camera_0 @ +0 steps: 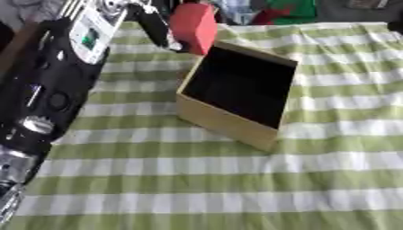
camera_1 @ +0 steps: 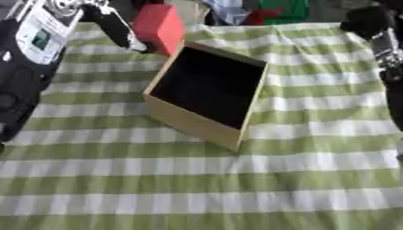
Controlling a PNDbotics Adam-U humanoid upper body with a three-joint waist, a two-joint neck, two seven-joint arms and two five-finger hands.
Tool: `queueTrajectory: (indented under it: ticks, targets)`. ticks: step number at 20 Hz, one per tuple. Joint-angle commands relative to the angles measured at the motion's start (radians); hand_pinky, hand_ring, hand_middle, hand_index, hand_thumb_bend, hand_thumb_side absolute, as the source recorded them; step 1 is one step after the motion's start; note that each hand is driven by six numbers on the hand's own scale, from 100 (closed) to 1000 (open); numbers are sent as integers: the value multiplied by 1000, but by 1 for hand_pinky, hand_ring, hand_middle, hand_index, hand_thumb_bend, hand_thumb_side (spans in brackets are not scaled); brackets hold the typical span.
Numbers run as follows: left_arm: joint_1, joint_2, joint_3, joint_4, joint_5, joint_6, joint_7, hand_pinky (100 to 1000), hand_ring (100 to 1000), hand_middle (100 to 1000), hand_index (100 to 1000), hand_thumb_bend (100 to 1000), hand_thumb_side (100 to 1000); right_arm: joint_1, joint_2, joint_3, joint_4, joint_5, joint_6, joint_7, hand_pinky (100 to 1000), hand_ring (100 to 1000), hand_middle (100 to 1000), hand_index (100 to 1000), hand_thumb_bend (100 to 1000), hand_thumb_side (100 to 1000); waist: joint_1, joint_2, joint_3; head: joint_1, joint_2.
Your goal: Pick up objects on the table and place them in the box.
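— Where is the left hand (camera_0: 154, 23)?

— Up at eleven o'clock, at the end of the black left arm (camera_0: 55, 76). Its dark fingers are curled onto the near side of a red block (camera_0: 194, 24), pinching it just above the table's far edge.

— And the block relative to the box?

— It sits at about eleven o'clock from the cardboard box (camera_0: 228, 122), just beyond the box's far corner, not inside.

— What is in the box?

— Only a dark interior shows; no contents can be made out. It is open-topped and turned askew on the cloth.

— The right hand?

— Only a dark arm part (camera_1: 383, 40) shows at two o'clock; whether its fingers are spread or closed cannot be told.

— The surface?

— A green-and-white checked tablecloth (camera_0: 236, 179). Beyond it, at twelve o'clock, blurred green and red clutter (camera_0: 287, 10).
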Motion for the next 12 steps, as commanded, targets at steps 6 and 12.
queueTrajectory:
  ticks: [6, 12]
  targets:
    - [-21, -69, -32, -32, 45, 45, -8, 741, 595, 484, 641, 100, 100, -24, -8, -11, -20, -9, -9, -1, 925, 763, 698, 892, 100, 568, -2, -25, -8, 4, -1]
    - [-7, -91, -42, 28, 27, 45, 17, 765, 617, 510, 665, 164, 100, -27, -8, -12, -20, -10, -12, -2, 925, 763, 698, 893, 100, 571, 1, -19, -11, 2, -3]
